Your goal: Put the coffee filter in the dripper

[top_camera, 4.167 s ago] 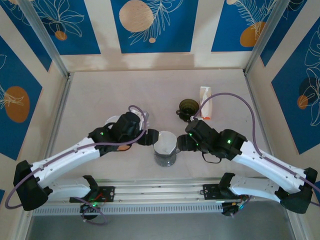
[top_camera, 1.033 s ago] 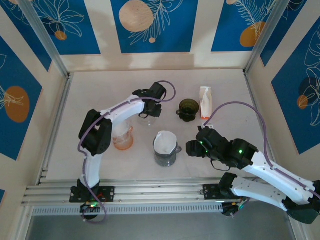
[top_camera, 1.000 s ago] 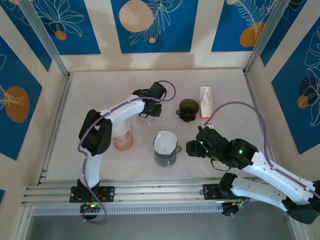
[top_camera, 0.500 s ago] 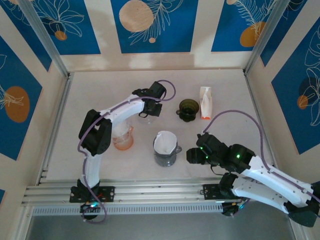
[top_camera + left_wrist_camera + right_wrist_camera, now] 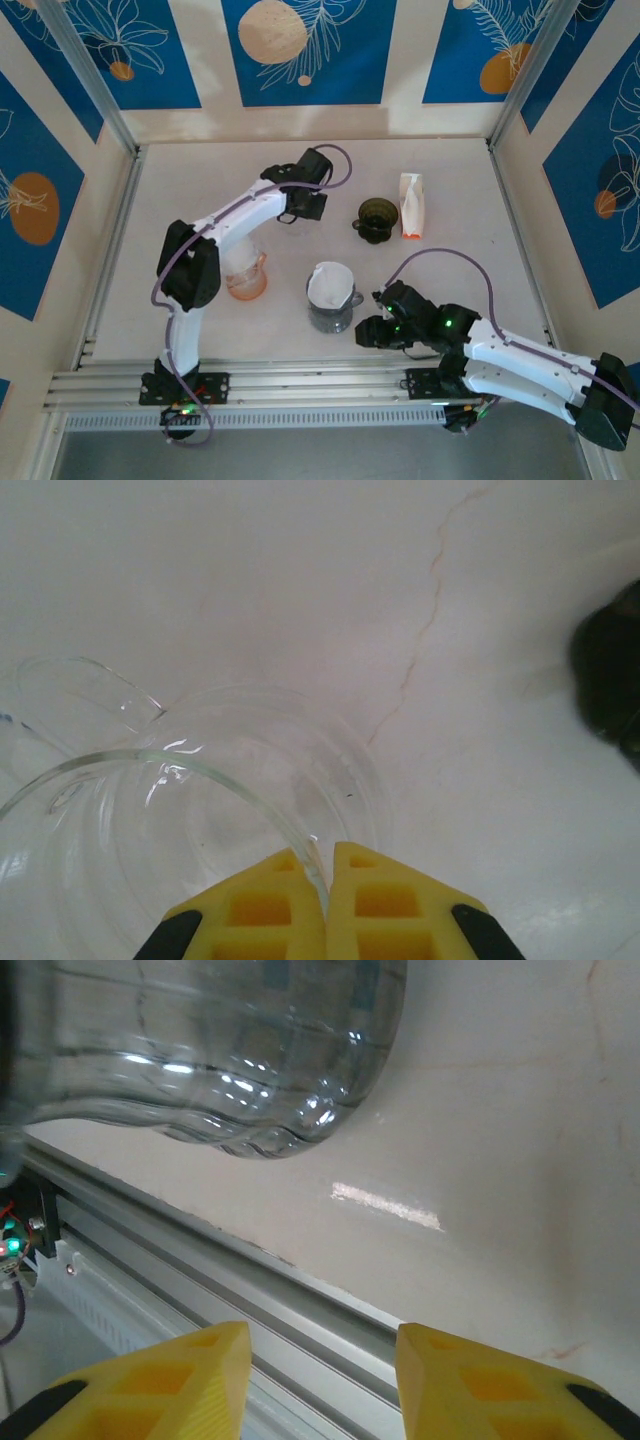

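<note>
The white coffee filter sits inside the greyish clear dripper at the middle of the table. The dripper's ribbed clear wall shows at the top of the right wrist view. My right gripper hovers just right of the dripper by the near rail, open, nothing between its yellow fingers. My left gripper is farther back, shut on the rim of a clear glass vessel with a spout.
An orange glass cup stands left of the dripper. A dark green cup and a white packet stand at the back right. The metal rail runs along the near table edge.
My right gripper has drawn back from beside the dripper toward the near rail, and its jaws have narrowed. My left gripper has closed on the glass rim and shifted slightly farther back.
</note>
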